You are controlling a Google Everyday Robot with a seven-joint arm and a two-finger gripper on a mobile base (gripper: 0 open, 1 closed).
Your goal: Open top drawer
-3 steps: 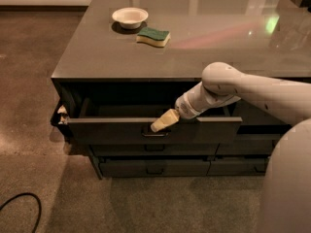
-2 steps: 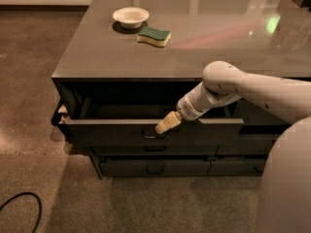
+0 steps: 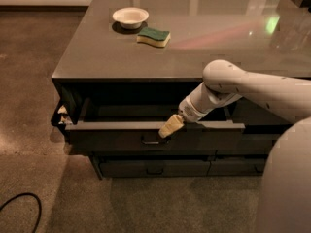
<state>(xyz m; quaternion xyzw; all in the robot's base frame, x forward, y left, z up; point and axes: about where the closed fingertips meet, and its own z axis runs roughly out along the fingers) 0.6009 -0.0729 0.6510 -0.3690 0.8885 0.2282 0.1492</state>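
Observation:
The top drawer (image 3: 112, 139) is a wide dark-grey drawer under the counter top, pulled partly out, with a small loop handle (image 3: 153, 141) at its centre. My gripper (image 3: 168, 128) with tan fingers comes in from the right on a white arm (image 3: 228, 87). It sits at the drawer front's upper edge, just above and right of the handle.
A white bowl (image 3: 130, 17) and a green-and-yellow sponge (image 3: 153, 36) lie on the counter top (image 3: 204, 42). Lower drawers (image 3: 150, 168) sit below the top one. A black cable (image 3: 22, 208) loops on the floor at the lower left.
The top drawer has slid a little further out toward the camera, and my gripper has moved slightly with its front edge.

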